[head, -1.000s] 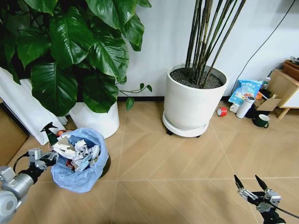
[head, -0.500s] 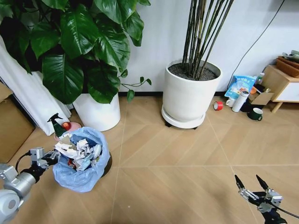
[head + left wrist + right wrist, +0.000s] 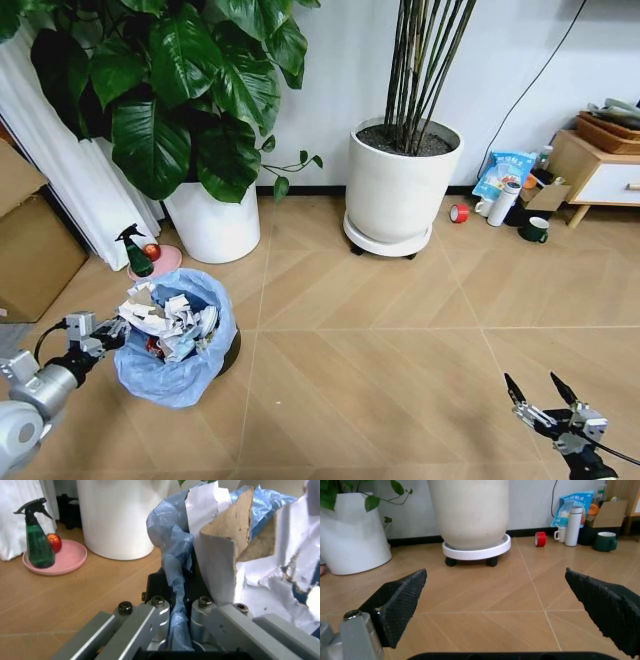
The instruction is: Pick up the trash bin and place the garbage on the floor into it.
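Note:
The trash bin, a small black bin lined with a light-blue bag, stands on the chevron floor at the lower left. Garbage, mostly crumpled white paper and torn cardboard, is heaped inside it. My left gripper is at the bin's left rim. In the left wrist view its fingers are shut on the bag-covered rim, with the torn cardboard just beyond. My right gripper hangs open low at the right, nothing between its pads.
A leafy plant's white pot stands behind the bin, beside a green spray bottle on a pink dish. A bamboo pot on a wheeled base stands mid-back. Cardboard boxes are left. A tape roll, a thermos, a mug and a cabinet are right.
The whole head view has shifted, so the camera moved and now takes in more floor and room. The left gripper stays shut on the bin's rim. The right gripper stays open.

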Tool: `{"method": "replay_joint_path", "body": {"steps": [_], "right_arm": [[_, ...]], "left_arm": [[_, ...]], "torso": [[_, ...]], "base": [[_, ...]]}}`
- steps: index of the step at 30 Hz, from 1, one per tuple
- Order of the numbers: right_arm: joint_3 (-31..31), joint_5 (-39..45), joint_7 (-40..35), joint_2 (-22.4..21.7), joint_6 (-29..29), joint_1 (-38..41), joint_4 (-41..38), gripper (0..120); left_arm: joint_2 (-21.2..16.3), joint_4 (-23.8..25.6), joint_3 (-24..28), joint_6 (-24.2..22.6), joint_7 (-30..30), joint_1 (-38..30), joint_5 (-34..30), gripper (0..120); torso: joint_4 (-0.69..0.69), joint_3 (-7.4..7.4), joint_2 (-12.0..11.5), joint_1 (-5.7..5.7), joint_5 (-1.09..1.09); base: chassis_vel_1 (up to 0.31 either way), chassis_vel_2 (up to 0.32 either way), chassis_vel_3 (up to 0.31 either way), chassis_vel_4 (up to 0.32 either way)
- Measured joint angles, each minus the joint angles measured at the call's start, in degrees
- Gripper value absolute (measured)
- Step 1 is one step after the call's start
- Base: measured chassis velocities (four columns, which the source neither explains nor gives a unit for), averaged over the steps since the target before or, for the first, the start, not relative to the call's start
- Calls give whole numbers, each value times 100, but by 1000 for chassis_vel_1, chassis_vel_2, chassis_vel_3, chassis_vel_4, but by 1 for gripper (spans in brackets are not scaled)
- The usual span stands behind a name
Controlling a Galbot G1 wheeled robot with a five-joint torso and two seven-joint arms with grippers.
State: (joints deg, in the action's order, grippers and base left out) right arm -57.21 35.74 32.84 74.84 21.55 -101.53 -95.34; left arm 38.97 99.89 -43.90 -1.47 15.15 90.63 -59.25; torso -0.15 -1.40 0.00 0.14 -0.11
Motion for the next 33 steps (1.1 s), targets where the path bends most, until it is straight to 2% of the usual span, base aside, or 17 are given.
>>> {"method": "replay_joint_path", "body": {"steps": [13, 22, 25, 26, 33], "right_arm": [[-7, -82, 24, -18, 18, 4, -19, 100], [-33, -156, 40, -26, 33, 8, -53, 100], [-33, -187, 46, -26, 34, 10, -63, 100], [-31, -193, 47, -27, 34, 11, -83, 100], [-31, -220, 63, -54, 36, 10, -96, 100]], "left_arm": [[-28, 28, 87, -12, -41, -73, -23, 0], [-45, 66, 100, -13, -44, -97, -65, 0], [-52, 78, 100, -14, -46, -97, -68, 0], [-53, 80, 104, -15, -49, -94, -70, 0], [-67, 108, 107, -32, -71, -91, -110, 0]], "torso": [[0, 0, 0, 0, 0], [2, 0, 0, 0, -2], [-1, 0, 0, 0, 4], [1, 0, 0, 0, -3], [1, 0, 0, 0, -1]], "base": [[129, -126, -130, 132], [194, -191, -198, 204], [202, -201, -236, 185], [199, -218, -190, 199], [192, -195, -182, 184]]}}
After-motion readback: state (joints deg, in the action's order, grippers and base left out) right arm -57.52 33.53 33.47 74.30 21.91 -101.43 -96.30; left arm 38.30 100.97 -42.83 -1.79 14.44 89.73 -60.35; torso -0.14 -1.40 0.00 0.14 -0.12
